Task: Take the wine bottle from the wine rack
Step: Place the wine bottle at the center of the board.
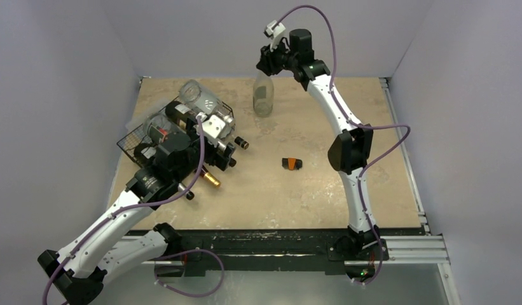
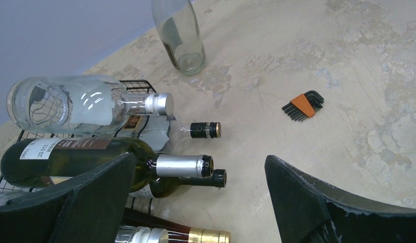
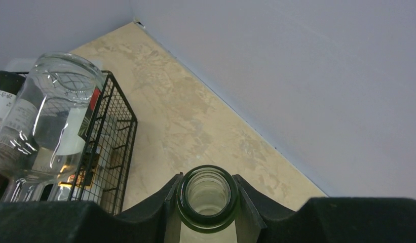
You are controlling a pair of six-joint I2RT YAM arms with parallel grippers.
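The right jaws clench the neck of the clear wine bottle [image 1: 263, 95], standing upright on the table [image 1: 322, 197] right of the wine rack [image 1: 130, 141], while the left jaws gape released above the rack's lying bottles [image 2: 84, 157].

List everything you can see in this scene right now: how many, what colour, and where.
table: one, beige, stone-look, under everything
wine rack: one, black wire, left side of the table
clear bottles: at least three, clear glass with silver or black caps, lying in the rack
dark bottles: at least four, with silver, black or gold tops, lying in the rack
upright bottle: one, pale glass, mouth open, far side of the table
hex key set: one, black keys in an orange holder, middle of the table
left hand: one, black, open, by the rack's bottle necks
right hand: one, black, shut on the upright bottle's neck
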